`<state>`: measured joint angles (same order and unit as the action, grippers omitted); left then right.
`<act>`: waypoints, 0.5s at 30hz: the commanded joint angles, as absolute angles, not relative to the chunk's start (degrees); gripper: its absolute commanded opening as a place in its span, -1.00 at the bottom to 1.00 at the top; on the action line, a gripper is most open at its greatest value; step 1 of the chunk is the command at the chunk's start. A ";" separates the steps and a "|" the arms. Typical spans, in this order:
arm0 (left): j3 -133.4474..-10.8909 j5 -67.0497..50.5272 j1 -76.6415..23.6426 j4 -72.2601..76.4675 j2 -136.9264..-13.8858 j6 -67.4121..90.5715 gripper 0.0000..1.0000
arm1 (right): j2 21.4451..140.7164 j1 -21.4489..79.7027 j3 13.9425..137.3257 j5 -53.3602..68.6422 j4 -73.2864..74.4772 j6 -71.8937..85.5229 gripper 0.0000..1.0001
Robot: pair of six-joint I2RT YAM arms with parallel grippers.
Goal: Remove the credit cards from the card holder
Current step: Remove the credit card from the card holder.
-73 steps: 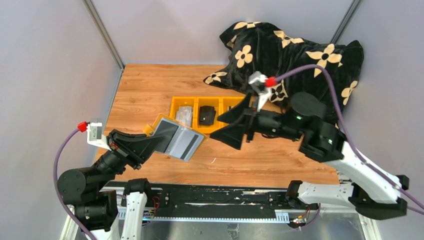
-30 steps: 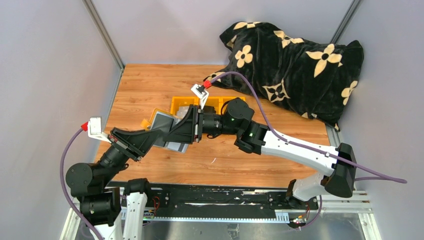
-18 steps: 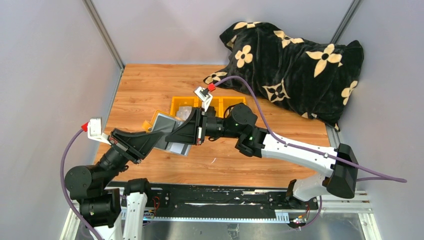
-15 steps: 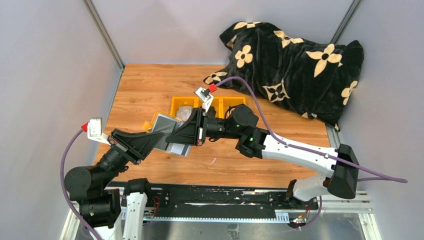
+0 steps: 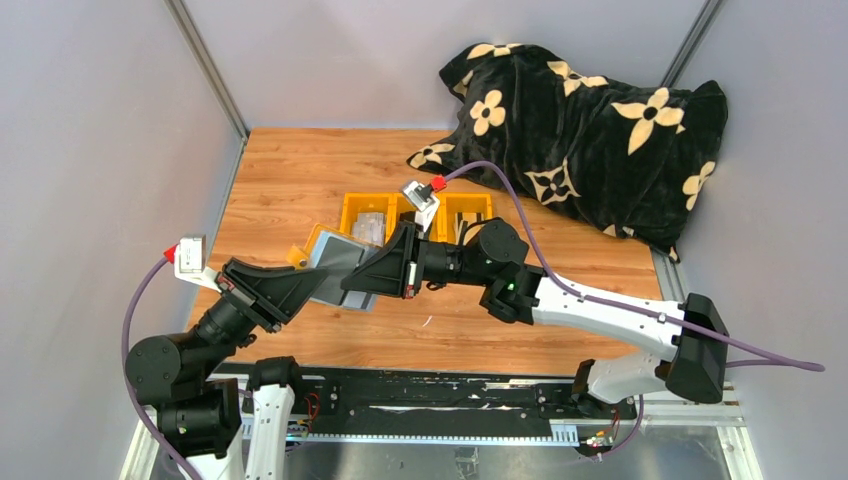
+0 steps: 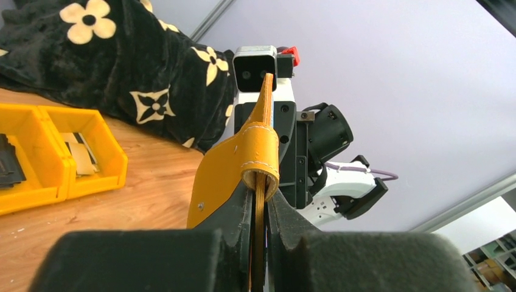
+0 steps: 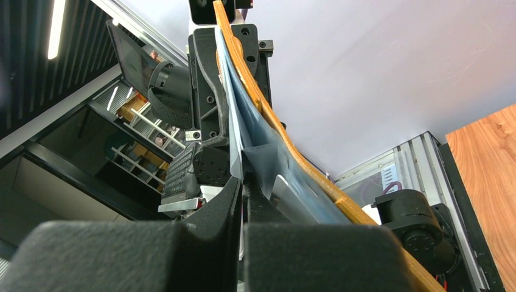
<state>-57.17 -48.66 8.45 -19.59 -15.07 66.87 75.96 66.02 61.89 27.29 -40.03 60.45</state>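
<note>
The card holder (image 5: 333, 256) is a mustard-yellow wallet with a grey-blue inner face, held open above the table's front left. My left gripper (image 5: 315, 285) is shut on its yellow flap (image 6: 234, 170), with the jaws (image 6: 260, 201) clamped on the folded edge. My right gripper (image 5: 352, 280) reaches in from the right and covers the right part of the inner face. In the right wrist view its jaws (image 7: 242, 182) are shut on the edge of a clear plastic sleeve of the holder (image 7: 316, 201). A pale card corner (image 7: 287, 199) shows in a pocket.
A yellow three-compartment tray (image 5: 470, 205) stands just behind the holder, with pale cards in its left bin (image 5: 370, 222). A black floral cloth (image 5: 590, 120) is heaped at the back right. Metal posts stand at the back corners. The right arm's cable arcs over the tray.
The right arm swung in from the right, shut its open jaws at the holder, and has since drawn back slightly to the right. The left arm has kept the holder in place.
</note>
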 commanded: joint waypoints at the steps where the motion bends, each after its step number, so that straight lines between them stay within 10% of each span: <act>1: -59.99 -50.13 8.35 -15.52 -15.62 68.74 -0.83 | 74.16 66.09 60.17 25.35 -40.47 59.48 -1.00; 7: -60.22 -49.78 8.35 -15.73 -15.84 68.73 -0.97 | 74.21 66.23 60.79 27.02 -40.08 58.94 -1.00; 15: -60.64 -50.08 8.34 -15.17 -16.17 69.70 -1.00 | 74.25 66.48 60.38 27.62 -43.19 59.97 -0.47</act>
